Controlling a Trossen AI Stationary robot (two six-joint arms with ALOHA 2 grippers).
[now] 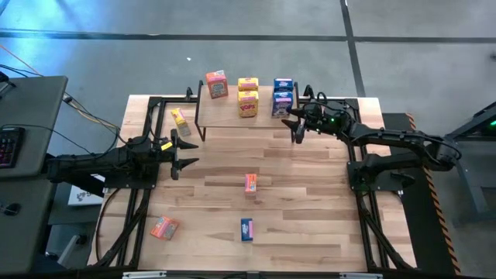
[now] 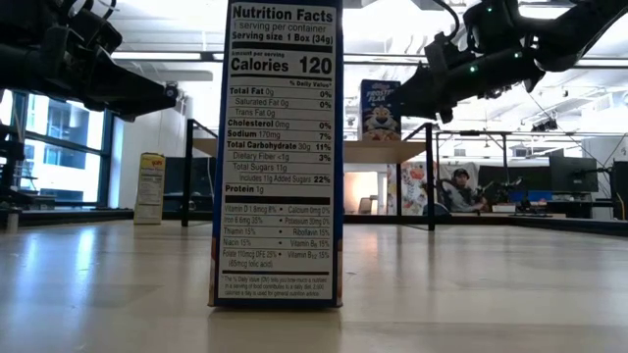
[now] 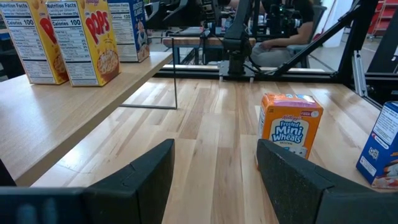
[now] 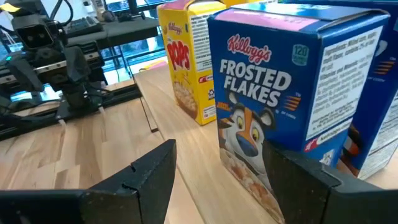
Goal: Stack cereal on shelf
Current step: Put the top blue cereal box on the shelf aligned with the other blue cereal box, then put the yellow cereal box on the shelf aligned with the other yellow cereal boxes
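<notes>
My right gripper (image 1: 296, 124) hangs jaws apart, empty, beside the Frosted Flakes box (image 4: 292, 93) on the shelf (image 1: 232, 116), probably light, crushable cardboard, so I'd pinch its broad faces mid-height.
</notes>
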